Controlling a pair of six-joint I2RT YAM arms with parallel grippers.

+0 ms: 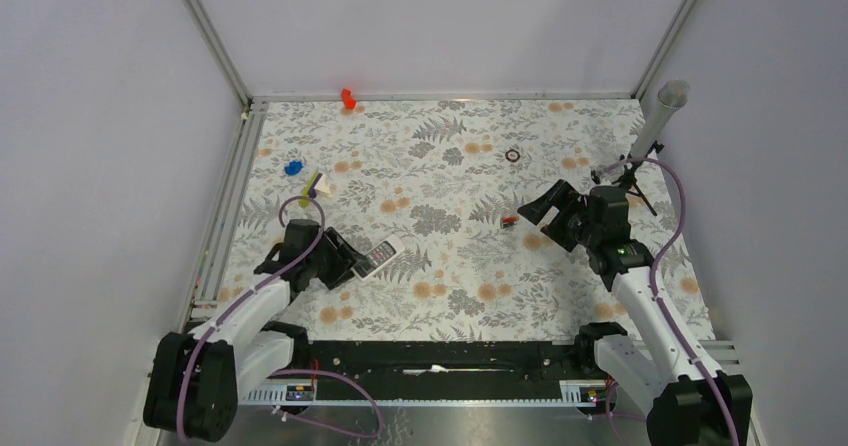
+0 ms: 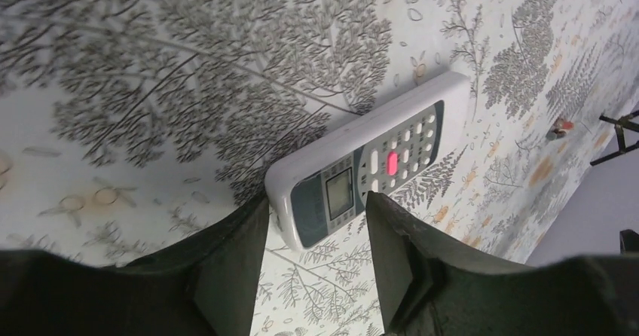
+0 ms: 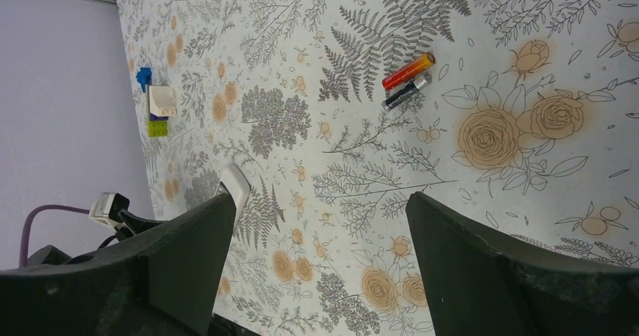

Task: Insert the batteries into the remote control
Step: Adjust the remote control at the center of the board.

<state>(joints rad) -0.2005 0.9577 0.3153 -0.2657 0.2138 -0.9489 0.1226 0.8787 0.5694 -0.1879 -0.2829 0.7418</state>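
Logging left gripper part-closed astride the screen end of the remote control, contact unclear, right gripper wide and empty well right of it, batteries there too: end-only pinch may skid or twist it.

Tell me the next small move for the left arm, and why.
Probably close the left gripper firmly on the remote control: its screen end lies between the fingers, face up on the table, but a firm grip isn't evident. The right gripper is open, with the two batteries lying untouched ahead of it.
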